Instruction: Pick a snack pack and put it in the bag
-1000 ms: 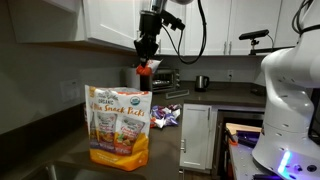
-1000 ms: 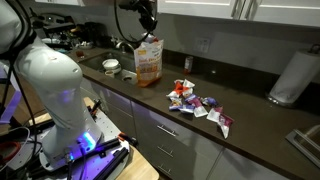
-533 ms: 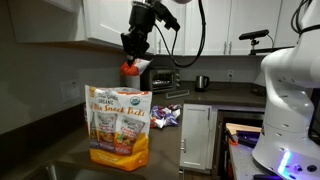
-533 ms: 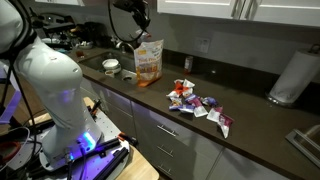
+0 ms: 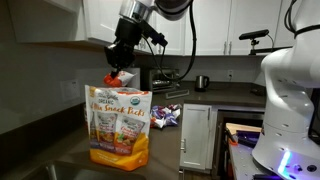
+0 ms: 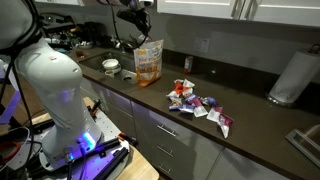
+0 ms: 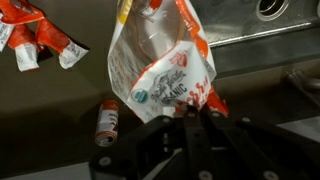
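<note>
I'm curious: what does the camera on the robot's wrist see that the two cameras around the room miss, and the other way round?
Wrist view only: the bag close up from above, crumpled, with a small red item lying on the dark counter beside it. Exterior views only: the bag's printed front, the white robot body, a paper towel roll, and the gripper holding the snack pack above the bag. Both: the bag, the gripper, loose packets on the counter.
</note>
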You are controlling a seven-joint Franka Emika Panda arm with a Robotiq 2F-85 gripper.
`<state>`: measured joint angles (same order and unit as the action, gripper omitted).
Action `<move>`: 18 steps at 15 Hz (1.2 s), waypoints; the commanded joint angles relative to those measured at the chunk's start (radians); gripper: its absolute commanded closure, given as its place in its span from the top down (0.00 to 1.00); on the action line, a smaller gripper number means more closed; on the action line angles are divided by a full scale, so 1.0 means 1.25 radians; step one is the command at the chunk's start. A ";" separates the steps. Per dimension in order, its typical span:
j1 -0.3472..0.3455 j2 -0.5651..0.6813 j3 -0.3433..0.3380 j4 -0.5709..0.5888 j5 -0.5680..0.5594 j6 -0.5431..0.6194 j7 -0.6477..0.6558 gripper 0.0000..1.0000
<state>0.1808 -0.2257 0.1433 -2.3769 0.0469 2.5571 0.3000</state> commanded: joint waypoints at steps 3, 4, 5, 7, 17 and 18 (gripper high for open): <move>-0.040 0.038 0.019 -0.015 -0.089 0.068 -0.001 0.29; -0.047 0.036 0.020 -0.016 -0.119 0.067 0.006 0.30; -0.051 0.034 0.018 -0.014 -0.136 0.063 0.004 0.34; -0.054 0.026 0.015 -0.005 -0.144 0.033 0.004 0.47; -0.080 -0.031 0.008 0.028 -0.154 -0.170 0.003 1.00; -0.081 -0.036 0.006 0.030 -0.153 -0.203 -0.003 1.00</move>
<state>0.1016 -0.2436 0.1440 -2.3514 -0.1252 2.4058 0.3011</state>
